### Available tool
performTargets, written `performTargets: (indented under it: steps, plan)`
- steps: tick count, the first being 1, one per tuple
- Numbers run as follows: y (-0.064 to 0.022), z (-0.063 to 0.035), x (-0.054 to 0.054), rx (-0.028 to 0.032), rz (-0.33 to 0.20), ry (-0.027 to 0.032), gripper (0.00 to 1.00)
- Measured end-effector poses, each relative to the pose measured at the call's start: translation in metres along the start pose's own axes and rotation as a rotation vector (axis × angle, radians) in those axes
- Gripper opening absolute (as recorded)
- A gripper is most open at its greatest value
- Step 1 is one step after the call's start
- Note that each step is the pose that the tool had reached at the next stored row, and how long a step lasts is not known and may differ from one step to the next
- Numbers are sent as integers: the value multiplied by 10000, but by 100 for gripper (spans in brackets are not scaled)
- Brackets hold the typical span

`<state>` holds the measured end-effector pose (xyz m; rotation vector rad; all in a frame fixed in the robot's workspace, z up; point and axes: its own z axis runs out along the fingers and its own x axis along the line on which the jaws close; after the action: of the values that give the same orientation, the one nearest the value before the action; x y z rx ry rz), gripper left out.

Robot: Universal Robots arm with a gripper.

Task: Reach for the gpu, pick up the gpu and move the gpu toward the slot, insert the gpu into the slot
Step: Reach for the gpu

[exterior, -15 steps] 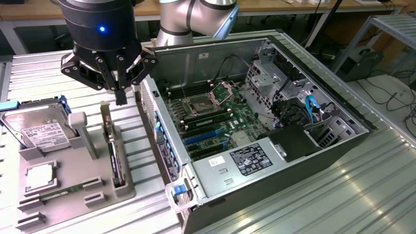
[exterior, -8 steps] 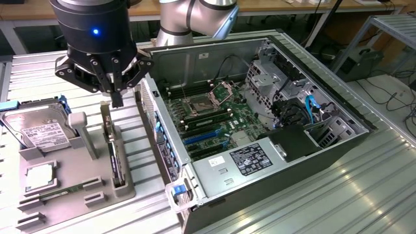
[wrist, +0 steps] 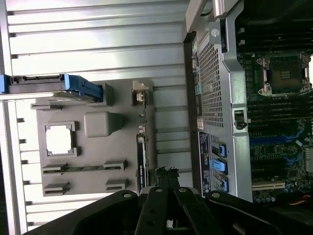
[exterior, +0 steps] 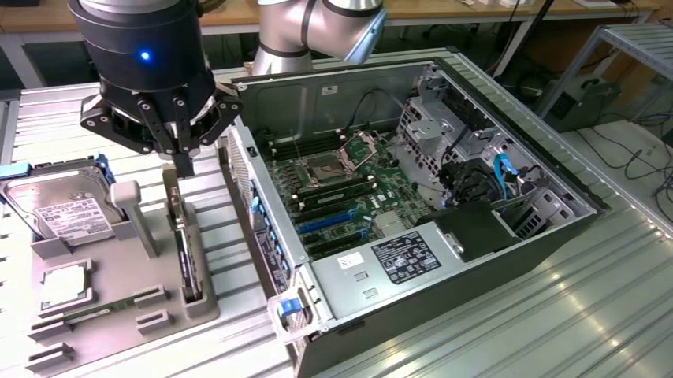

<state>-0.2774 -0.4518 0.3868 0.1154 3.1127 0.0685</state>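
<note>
I'm looking down on a ribbed pale metal table (exterior: 589,315) that carries an open grey steel computer case (exterior: 347,315) lying on its side. Inside it is a green motherboard (exterior: 363,193). The slot (exterior: 324,221), a long narrow blue plastic strip, is bare.

Just beside the case's perforated rear wall is a grey moulded parts tray (exterior: 110,264). The gpu (exterior: 188,264), a thin flat dark circuit card with a pale metal bracket at one end, stands on its long edge in a groove of that tray. In the wrist view I see the gpu (wrist: 141,156) edge-on.

Its long axis runs along the tray, roughly parallel to the case's rear wall and, as far as I can judge, crosswise to the slot. The bracket end points away from the exterior camera, and the free long edge faces up.

My black two-finger gripper (exterior: 185,164) hovers above the bracket end. Its fingers are pressed together, holding nothing and not touching the card.

I expect the card to be light and stiff, though thin and easily damaged on its component faces and contact edge. I'd pinch it across its two flat faces on the upper edge, near mid-length, for balance.
</note>
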Motion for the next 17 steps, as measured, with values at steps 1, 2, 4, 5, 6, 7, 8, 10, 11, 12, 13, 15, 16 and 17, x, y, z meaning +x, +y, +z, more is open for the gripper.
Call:
performTargets:
  steps: [1,2,4,5,6,7,8,10,11,12,13,15,16,17]
  plan:
    - [-6,1,8,0,-1,1,11]
    - [-10,1,15,0,-1,1,11]
    - [-19,3,29,-1,0,1,11]
    - [-22,4,35,-1,0,1,11]
    - [-27,5,42,-1,-1,0,11]
    - [-31,5,50,0,0,1,11]
    - [-36,5,59,0,0,2,11]
    - [-46,7,75,-1,0,2,11]
    - [-50,8,82,-1,-1,1,11]
    - [-54,9,91,-1,0,1,11]
    - [-58,9,98,-1,-1,1,11]
    - [-68,11,118,-1,0,1,11]
    - [-70,12,128,-2,0,2,11]
    - [-71,14,140,-6,-1,3,11]
